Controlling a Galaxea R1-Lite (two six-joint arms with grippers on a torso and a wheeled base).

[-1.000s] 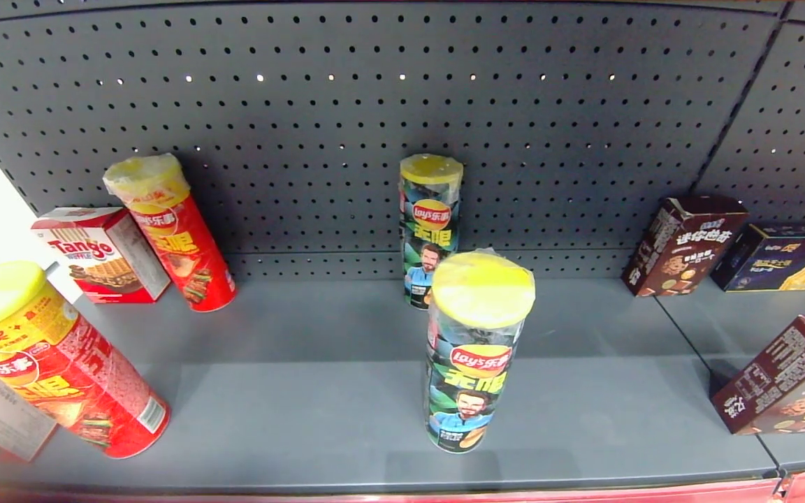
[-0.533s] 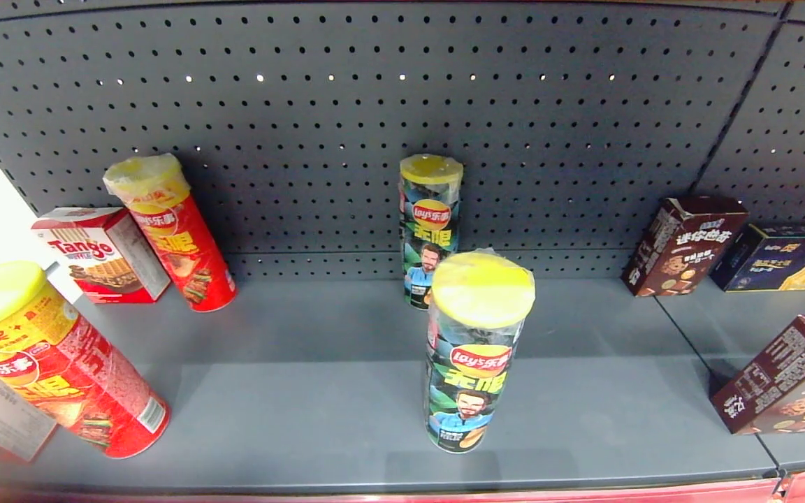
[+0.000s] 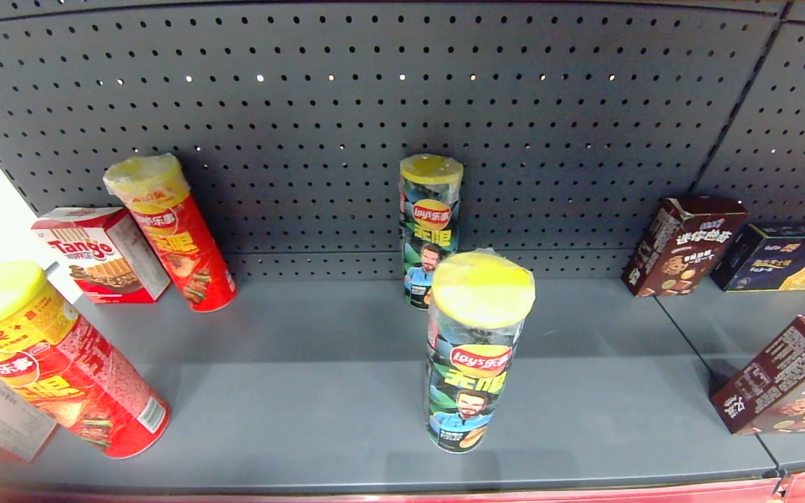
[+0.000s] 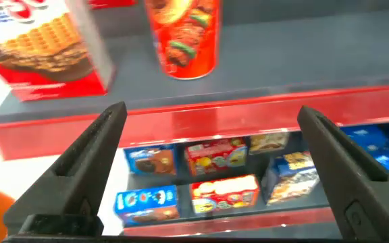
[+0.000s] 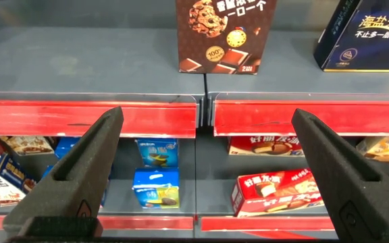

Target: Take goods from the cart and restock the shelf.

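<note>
Nothing shifts on the shelf [image 3: 291, 391], the green chip can [image 3: 476, 363] stays upright at frame centre, and my left claw [image 4: 211, 113] and right claw [image 5: 208, 116] gape empty, so I judge another fetch is due.

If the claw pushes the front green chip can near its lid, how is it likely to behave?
The front green chip can stands upright, tall and narrow on the shelf, so it would probably tip rather than slide. Being round, it may then roll. Its surface looks glossy, perhaps slippery.
</note>
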